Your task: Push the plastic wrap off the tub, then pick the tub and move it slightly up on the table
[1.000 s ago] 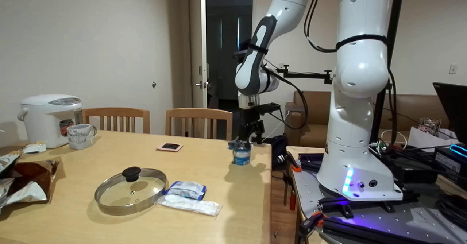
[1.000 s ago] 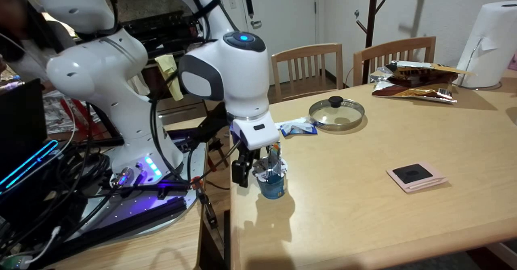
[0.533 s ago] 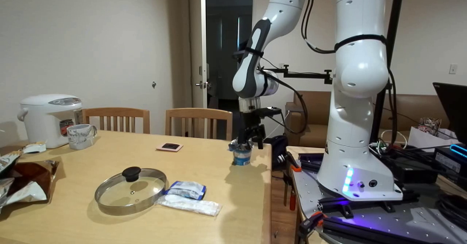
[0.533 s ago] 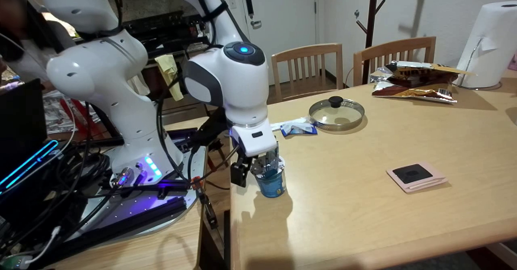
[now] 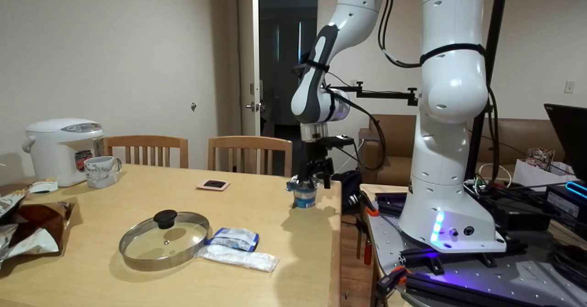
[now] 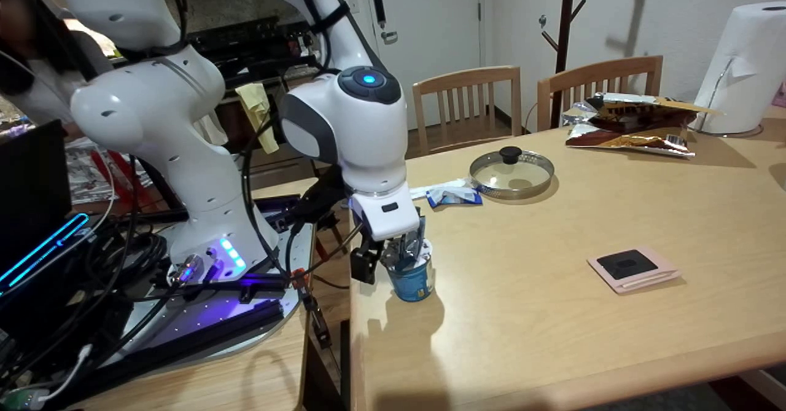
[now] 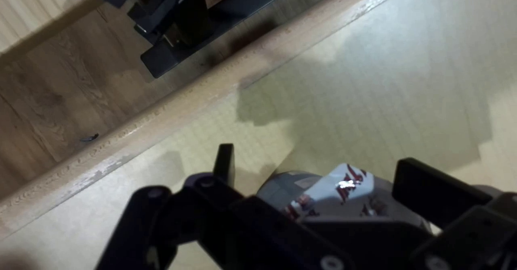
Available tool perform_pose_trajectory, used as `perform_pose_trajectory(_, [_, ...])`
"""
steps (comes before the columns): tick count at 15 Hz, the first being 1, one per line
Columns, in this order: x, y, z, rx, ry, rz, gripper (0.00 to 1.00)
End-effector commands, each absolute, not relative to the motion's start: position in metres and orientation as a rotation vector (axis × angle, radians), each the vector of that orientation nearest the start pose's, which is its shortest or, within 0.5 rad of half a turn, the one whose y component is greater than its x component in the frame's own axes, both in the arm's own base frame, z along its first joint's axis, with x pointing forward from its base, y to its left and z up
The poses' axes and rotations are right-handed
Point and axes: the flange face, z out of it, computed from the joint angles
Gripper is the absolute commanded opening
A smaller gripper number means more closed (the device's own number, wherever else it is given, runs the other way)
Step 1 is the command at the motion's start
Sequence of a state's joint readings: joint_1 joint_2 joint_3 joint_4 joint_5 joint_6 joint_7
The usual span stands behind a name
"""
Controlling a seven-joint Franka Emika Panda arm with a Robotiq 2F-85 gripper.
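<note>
Lower than a second ago, your jaws now reach down to the top of the tub [image 6: 412,283], which stands upright, the edge of the bench [image 6: 522,325] near it at nine o'clock in an exterior view. They are spread wide and grip nothing: one side stands clear of the tub, the other is down at the plastic wrap [image 6: 410,250], still bunched on top; whether it touches the rim does not show. Push from this height and you may catch the rim as well, tipping the tub or dragging it along; a shove towards nine o'clock could carry it over the edge. Watch the wrap too: so light a film may cling to your jaws, and squeezing before it is off would likely pin it against the tub.
</note>
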State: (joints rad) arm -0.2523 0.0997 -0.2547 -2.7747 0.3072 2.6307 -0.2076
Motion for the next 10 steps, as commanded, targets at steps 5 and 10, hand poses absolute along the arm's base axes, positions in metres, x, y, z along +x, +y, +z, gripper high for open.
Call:
perform_pose_trajectory(5, [0.313,-0.190,0.193,-2.917,0.795,0.171,1.00])
perform_pose_trajectory(10, [0.313,-0.191,0.201,-2.935,0.738,0.141,1.00])
